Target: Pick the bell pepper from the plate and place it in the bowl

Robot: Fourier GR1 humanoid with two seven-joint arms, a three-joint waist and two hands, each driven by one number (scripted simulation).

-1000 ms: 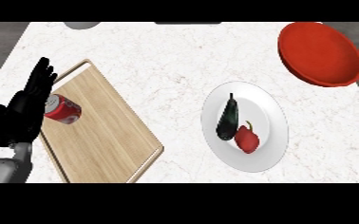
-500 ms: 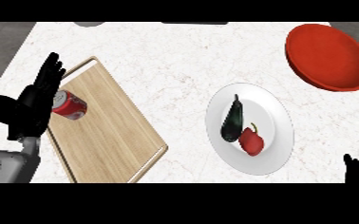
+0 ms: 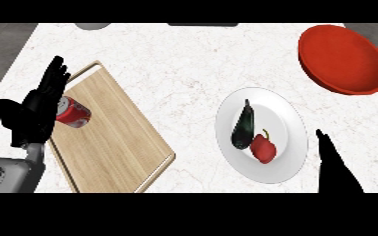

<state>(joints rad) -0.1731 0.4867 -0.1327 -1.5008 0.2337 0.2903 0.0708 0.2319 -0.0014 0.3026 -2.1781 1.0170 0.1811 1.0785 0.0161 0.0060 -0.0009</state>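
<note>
the bell pepper (image 3: 263, 147) lies on the white plate (image 3: 284, 117), toward the plate's near edge. it is red and glossy, lumpy and rounded, with a thin yellow-green stem. the eggplant (image 3: 242, 125), long, smooth and almost black, lies nearer the plate's middle, touching the pepper or nearly so. the plate is round, shallow and plain, with a smooth glaze. the right hand (image 3: 334, 167) rises just off the plate's near right rim, fingers straight and together, holding nothing, and not yet over the pepper. the bowl (image 3: 343, 60), red with a wide round rim, sits beyond the plate to its far right, apart from it.

risks, as i judge them: the pepper's skin looks slick and its shape is uneven, so fingers closing off-centre could squirt it sideways across the glazed plate. with the eggplant so close, a wide reach could catch it too or nudge it off the plate. a push on the rim might slide the plate on the polished, marbled desk (image 3: 184, 60). a short carry could strike the bowl's rim rather than clear it.

well to the plate's left, the left hand (image 3: 40, 110) rests open, fingers up, at the edge of a pale wooden cutting board (image 3: 111, 140), next to a red drinks can (image 3: 72, 114) on that board.
</note>
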